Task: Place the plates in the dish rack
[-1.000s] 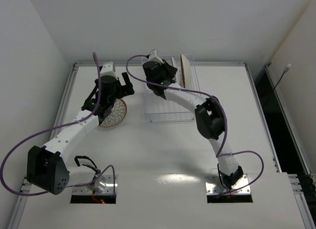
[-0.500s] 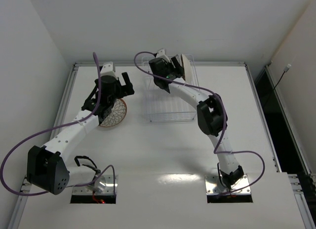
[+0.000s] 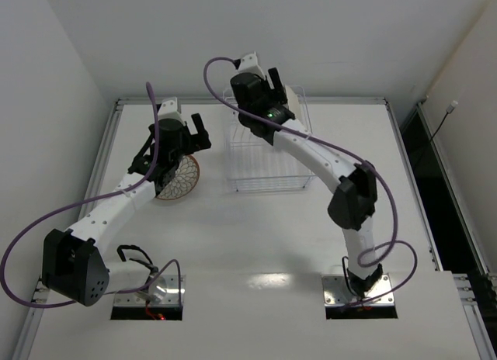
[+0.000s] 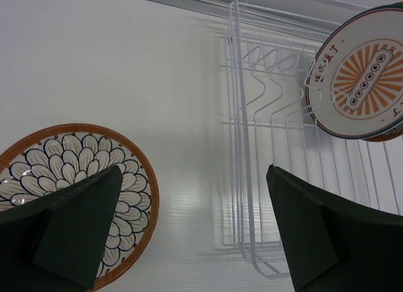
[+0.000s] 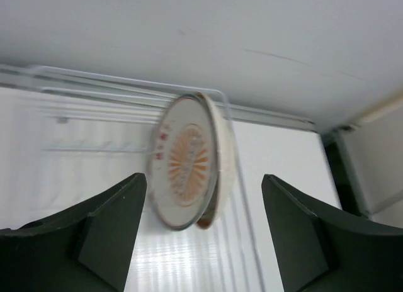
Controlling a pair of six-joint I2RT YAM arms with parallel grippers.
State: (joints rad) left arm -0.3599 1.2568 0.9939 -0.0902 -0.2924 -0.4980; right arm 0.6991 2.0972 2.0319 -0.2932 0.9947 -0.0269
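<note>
Currently, the right fingers stand apart, gripping nothing. Beyond them a round orange-sunburst plate stands on edge in the white wire dish rack, a cream-backed plate just behind it. The left fingers are spread wide, empty, over a round petal-patterned plate lying flat on the white tabletop, left of the rack.

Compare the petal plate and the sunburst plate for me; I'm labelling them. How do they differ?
The petal plate lies flat on the table, outside the dish rack; the sunburst plate stands on edge inside it. The petal plate shows dark-outlined petals within an orange-brown band; the sunburst plate shows orange rays and a pale rim. Both are round.
</note>
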